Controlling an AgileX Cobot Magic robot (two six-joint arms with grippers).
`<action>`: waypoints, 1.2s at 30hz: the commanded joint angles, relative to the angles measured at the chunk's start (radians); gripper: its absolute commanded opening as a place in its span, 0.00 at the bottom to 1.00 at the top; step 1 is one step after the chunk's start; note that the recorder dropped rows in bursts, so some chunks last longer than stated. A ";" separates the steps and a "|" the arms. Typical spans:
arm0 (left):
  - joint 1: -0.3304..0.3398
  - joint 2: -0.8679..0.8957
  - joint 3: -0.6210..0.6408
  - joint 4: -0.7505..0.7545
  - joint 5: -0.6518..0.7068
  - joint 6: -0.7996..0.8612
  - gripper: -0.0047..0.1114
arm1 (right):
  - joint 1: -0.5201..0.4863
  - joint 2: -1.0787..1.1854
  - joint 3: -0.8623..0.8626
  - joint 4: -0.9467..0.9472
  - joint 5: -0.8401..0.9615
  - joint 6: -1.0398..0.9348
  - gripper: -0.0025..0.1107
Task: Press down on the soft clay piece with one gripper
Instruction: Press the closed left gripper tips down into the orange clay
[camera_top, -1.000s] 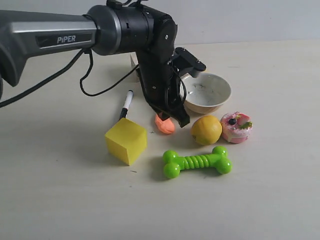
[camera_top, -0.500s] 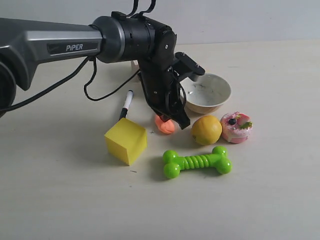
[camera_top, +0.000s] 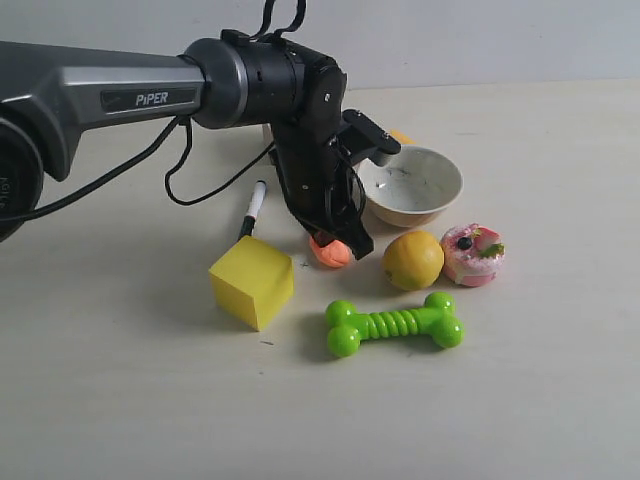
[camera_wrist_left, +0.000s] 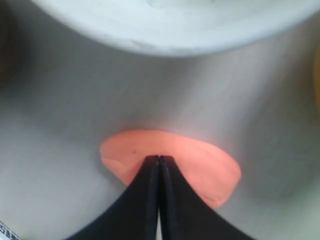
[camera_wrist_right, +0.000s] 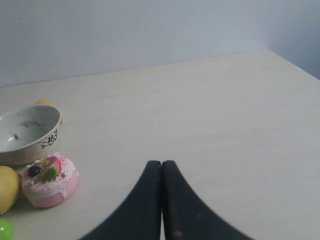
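Observation:
The soft clay piece is a salmon-orange lump on the table between the yellow cube and the lemon. My left gripper is shut, its black tips resting on top of the clay. In the left wrist view the closed tips meet on the clay piece, which spreads out flat on both sides of them. My right gripper is shut and empty, held over bare table; that arm does not show in the exterior view.
A yellow cube and a marker lie left of the clay. A lemon, a pink doughnut toy, a green bone toy and a white bowl crowd its right side.
My left arm has sunk lower and shifted slightly left, bringing the shut tips down onto the clay. The clay now looks smaller and more covered by the fingers.

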 joint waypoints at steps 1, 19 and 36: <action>0.003 0.044 0.006 -0.049 0.017 -0.007 0.04 | 0.000 -0.006 0.005 0.002 -0.004 -0.002 0.02; -0.001 0.111 0.006 -0.129 0.047 0.016 0.04 | 0.000 -0.006 0.005 0.002 -0.004 -0.002 0.02; 0.000 0.118 0.006 -0.123 0.051 0.016 0.04 | 0.000 -0.006 0.005 0.002 -0.004 -0.002 0.02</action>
